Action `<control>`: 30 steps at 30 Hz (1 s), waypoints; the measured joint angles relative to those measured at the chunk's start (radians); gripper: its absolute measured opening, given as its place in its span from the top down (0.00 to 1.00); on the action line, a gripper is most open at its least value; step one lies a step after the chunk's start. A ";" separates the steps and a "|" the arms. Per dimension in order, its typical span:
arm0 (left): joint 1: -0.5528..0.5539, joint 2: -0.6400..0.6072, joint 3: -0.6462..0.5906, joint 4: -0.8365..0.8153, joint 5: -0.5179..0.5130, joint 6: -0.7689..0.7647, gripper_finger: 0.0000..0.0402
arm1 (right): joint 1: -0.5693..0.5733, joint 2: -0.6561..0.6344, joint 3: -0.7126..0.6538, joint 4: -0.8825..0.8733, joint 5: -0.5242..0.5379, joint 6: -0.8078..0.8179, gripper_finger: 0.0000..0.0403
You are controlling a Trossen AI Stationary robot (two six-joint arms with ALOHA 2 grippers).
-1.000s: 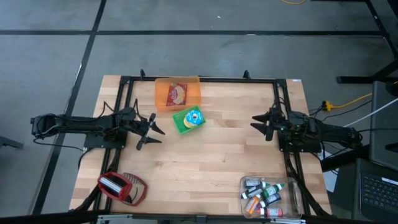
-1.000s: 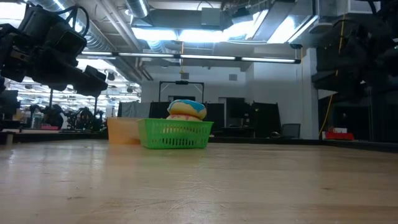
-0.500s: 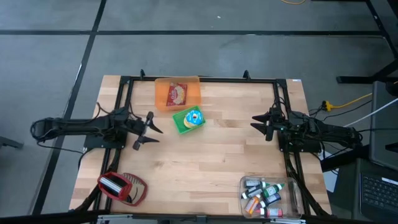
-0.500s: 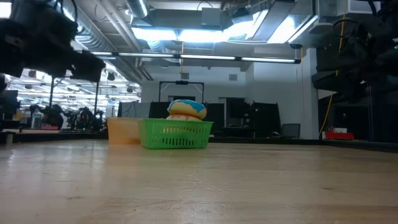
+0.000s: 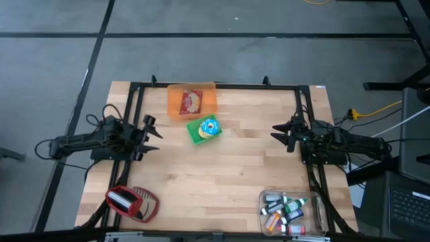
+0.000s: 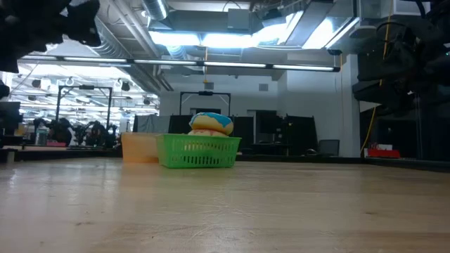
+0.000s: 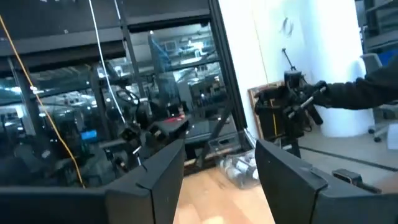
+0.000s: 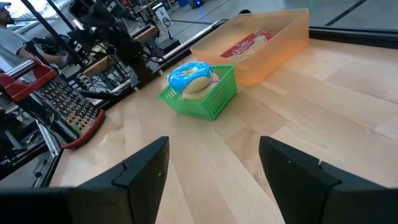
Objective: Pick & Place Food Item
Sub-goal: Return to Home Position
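Jaws on both arms stand spread and empty. High view: left gripper (image 5: pixel 150 134) and right gripper (image 5: pixel 275 133) sit well apart from the transparent bin (image 5: pixel 323 210), which holds the food coloring bottles (image 5: pixel 282 210). Low view: no transparent bin shown. Wrist views: nothing gripped. Risk, I judge: the left arm clipping the black frame (image 5: pixel 132 101), far from the bin, while folding.

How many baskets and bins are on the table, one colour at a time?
Orange bin: 1
Green basket: 1
Red basket: 1
Clear bin: 1
Total: 4
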 joint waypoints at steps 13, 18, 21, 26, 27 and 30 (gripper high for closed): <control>-0.044 -0.001 -0.001 0.089 0.009 0.001 0.52 | 0.000 0.000 0.000 0.000 0.000 0.000 0.38; -0.044 0.000 -0.001 0.071 0.003 0.001 0.52 | 0.000 0.000 0.000 0.000 0.000 0.000 0.38; -0.044 -0.002 -0.001 0.063 0.003 0.001 0.52 | 0.000 0.000 0.000 0.000 0.000 0.000 0.38; -0.044 0.000 -0.001 -0.039 0.004 0.001 0.52 | 0.000 0.000 0.000 0.000 0.000 0.000 0.38; -0.044 0.000 -0.001 -0.078 0.004 0.001 0.52 | 0.000 0.000 0.000 0.000 0.000 0.000 0.38; -0.044 0.001 -0.001 -0.242 0.001 0.000 0.52 | 0.000 0.000 0.000 0.000 0.000 0.000 0.38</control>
